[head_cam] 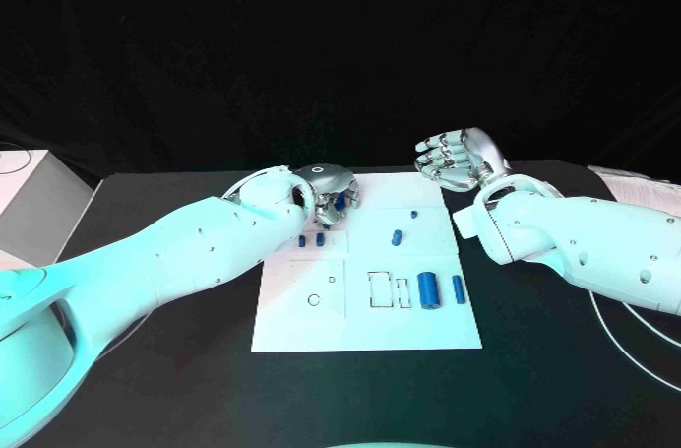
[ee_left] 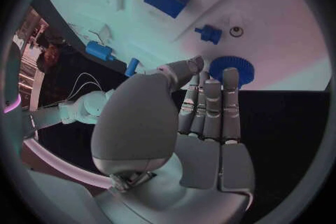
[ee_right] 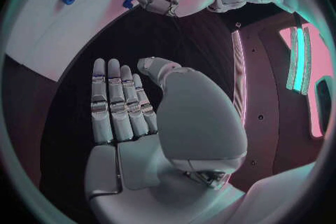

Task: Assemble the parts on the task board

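Left hand (head_cam: 321, 194) hovers with fingers extended, holding nothing, at the task board's (head_cam: 369, 320) far edge beside a blue gear (ee_left: 230, 68), likely to grasp it; right hand (head_cam: 457, 160) waits empty over the worktop (head_cam: 568, 369)

Matt white task board (head_cam: 366, 320); smooth blue plastic parts (head_cam: 427, 290); black matt table (head_cam: 170, 369).

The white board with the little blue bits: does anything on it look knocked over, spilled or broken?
Nothing stands out. The white board lies flat and square on the table, the blue parts sit separately on it, and none looks broken. The left robot hand hovers over its far corner beside a blue gear.
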Action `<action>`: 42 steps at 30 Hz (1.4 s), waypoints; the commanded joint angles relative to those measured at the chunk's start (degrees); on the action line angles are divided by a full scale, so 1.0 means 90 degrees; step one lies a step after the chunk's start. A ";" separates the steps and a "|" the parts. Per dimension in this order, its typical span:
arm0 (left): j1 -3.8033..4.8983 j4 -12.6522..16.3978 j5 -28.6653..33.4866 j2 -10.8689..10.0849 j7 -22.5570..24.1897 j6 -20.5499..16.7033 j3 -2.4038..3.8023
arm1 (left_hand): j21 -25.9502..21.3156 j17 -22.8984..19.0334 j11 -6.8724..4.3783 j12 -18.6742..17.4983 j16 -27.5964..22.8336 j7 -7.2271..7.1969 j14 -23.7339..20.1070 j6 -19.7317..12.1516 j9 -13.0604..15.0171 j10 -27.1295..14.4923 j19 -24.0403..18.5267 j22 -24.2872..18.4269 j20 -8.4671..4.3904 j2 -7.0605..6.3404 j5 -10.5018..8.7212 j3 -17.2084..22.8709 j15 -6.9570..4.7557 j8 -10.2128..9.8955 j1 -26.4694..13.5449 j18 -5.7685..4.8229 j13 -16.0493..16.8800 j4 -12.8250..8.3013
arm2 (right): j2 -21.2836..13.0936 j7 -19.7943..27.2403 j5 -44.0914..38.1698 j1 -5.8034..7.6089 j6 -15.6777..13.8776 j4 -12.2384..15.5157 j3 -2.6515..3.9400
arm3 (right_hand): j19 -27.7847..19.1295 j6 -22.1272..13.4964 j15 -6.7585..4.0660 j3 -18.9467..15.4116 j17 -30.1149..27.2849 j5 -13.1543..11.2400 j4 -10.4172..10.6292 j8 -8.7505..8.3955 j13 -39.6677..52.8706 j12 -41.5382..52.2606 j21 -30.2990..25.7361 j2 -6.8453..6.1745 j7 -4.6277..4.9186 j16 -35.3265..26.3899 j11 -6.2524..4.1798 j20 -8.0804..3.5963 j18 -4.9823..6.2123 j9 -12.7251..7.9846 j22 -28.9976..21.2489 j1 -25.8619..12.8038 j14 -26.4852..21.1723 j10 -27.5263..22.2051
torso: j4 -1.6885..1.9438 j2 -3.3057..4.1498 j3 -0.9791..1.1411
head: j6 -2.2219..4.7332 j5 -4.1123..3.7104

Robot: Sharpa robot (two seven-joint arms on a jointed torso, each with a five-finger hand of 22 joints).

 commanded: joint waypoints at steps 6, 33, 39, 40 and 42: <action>0.0010 0.0216 0.0095 -0.0085 0.0151 -0.0229 0.0004 | 0.0094 0.0112 0.0001 -0.0015 0.0097 0.0010 0.0120 0.0044 -0.0005 0.0125 0.0060 0.0079 -0.0008 0.0048 -0.0009 -0.0057 0.0002 -0.0035 -0.0107 0.0046 -0.0012 0.0044 | 0.0003 0.0054 -0.0042 0.0000 0.0089 0.0005 0.0002 | 0.0029 0.0055 0.0001 -0.0011 -0.0008 -0.0026 -0.0012 0.0035 -0.0010 -0.0027 0.0017 0.0024 0.0010 -0.0020 -0.0016 -0.0002 0.0019 0.0008 -0.0013 0.0006 0.0043 0.0036 | 0.0006 0.0003 -0.0008 | -0.0002 -0.0001; -0.0001 0.1347 0.0396 -0.1124 0.0185 0.0323 0.0318 | 0.0084 0.0174 0.0025 0.0205 0.0234 0.0029 0.0181 0.0231 0.0042 0.0400 0.0076 0.0085 0.0042 0.0092 -0.0008 -0.0103 0.0075 0.0034 -0.0123 0.0043 0.0079 0.0019 | -0.0061 0.0068 -0.0021 -0.0006 0.0110 -0.0001 0.0002 | 0.0029 0.0060 -0.0001 -0.0007 -0.0014 -0.0015 -0.0012 0.0033 -0.0010 -0.0031 0.0017 0.0032 0.0006 -0.0024 -0.0020 -0.0005 0.0019 0.0007 -0.0020 -0.0006 0.0046 0.0039 | 0.0026 -0.0028 0.0005 | 0.0032 -0.0003; 0.0001 0.1512 0.0273 -0.1417 0.0119 0.0582 0.0367 | -0.0029 0.0050 0.0031 0.0273 0.0237 0.0028 0.0088 0.0262 0.0051 0.0374 -0.0041 -0.0013 0.0072 0.0031 -0.0007 -0.0161 0.0094 0.0046 -0.0221 0.0065 0.0120 0.0051 | -0.0094 0.0062 -0.0016 -0.0009 0.0111 0.0000 0.0001 | 0.0029 0.0060 -0.0001 -0.0007 -0.0014 -0.0015 -0.0012 0.0033 -0.0010 -0.0031 0.0017 0.0032 0.0006 -0.0024 -0.0020 -0.0005 0.0019 0.0007 -0.0020 -0.0006 0.0046 0.0039 | 0.0055 -0.0053 -0.0003 | 0.0031 -0.0016; 0.0001 0.1513 0.0250 -0.1445 0.0111 0.0628 0.0370 | -0.0045 0.0030 0.0031 0.0279 0.0236 0.0029 0.0071 0.0267 0.0052 0.0366 -0.0049 -0.0022 0.0078 0.0019 -0.0005 -0.0168 0.0098 0.0047 -0.0243 0.0066 0.0125 0.0061 | -0.0096 0.0061 -0.0016 -0.0010 0.0112 0.0001 0.0001 | 0.0029 0.0060 -0.0001 -0.0007 -0.0014 -0.0015 -0.0012 0.0033 -0.0010 -0.0031 0.0017 0.0032 0.0006 -0.0024 -0.0020 -0.0005 0.0019 0.0007 -0.0020 -0.0006 0.0046 0.0039 | 0.0058 -0.0056 -0.0002 | 0.0033 -0.0014; 0.0001 0.1509 0.0218 -0.1483 0.0100 0.0700 0.0373 | -0.0081 -0.0036 0.0037 0.0264 0.0229 0.0031 0.0021 0.0273 0.0054 0.0316 -0.0063 -0.0043 0.0089 -0.0004 -0.0006 -0.0169 0.0106 0.0048 -0.0280 0.0068 0.0121 0.0080 | -0.0097 0.0060 -0.0015 -0.0011 0.0116 0.0002 0.0001 | 0.0029 0.0060 -0.0001 -0.0007 -0.0014 -0.0015 -0.0012 0.0033 -0.0010 -0.0031 0.0017 0.0032 0.0006 -0.0024 -0.0020 -0.0005 0.0019 0.0007 -0.0020 -0.0006 0.0046 0.0039 | 0.0063 -0.0061 -0.0005 | 0.0036 -0.0014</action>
